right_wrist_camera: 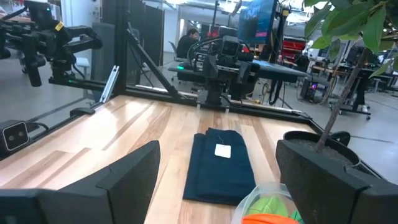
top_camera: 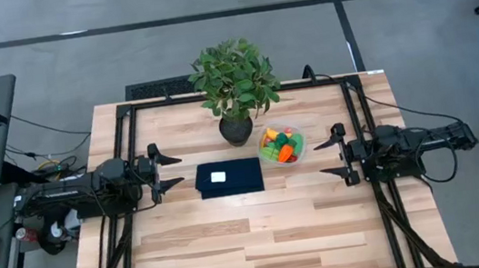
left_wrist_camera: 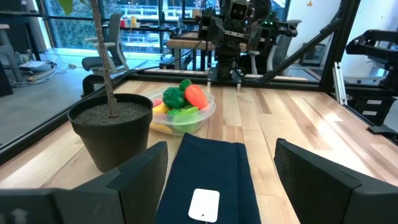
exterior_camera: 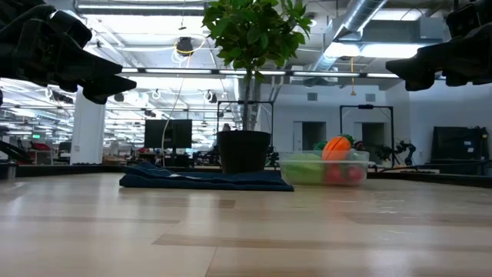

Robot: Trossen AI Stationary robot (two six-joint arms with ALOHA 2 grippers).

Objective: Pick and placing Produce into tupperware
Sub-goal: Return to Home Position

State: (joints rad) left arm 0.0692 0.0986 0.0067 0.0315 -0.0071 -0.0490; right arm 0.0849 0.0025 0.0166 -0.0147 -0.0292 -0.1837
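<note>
The produce [top_camera: 279, 145], green, yellow, orange and red toy pieces, lies piled inside the round clear tupperware [top_camera: 269, 159], which stands on the table just right of the plant's pot. It also shows as produce [left_wrist_camera: 182, 101] in the tupperware [left_wrist_camera: 205, 115] and in the low view as tupperware [exterior_camera: 323, 168]. My left gripper [top_camera: 169, 168] stands open at the table's left side, level, above the table. My right gripper [top_camera: 332, 158] stands open at the right side, level, with nothing between its fingers. Only the left is well away from the tupperware; the right one's fingertips are just right of it, above table height.
A leafy potted plant [top_camera: 233, 84] stands at the far middle, its dark pot [left_wrist_camera: 115, 124] beside the tupperware. A folded dark blue cloth with a white label [top_camera: 228, 177] lies flat at the table's centre. Bare wooden tabletop [top_camera: 253, 242] stretches along the near side.
</note>
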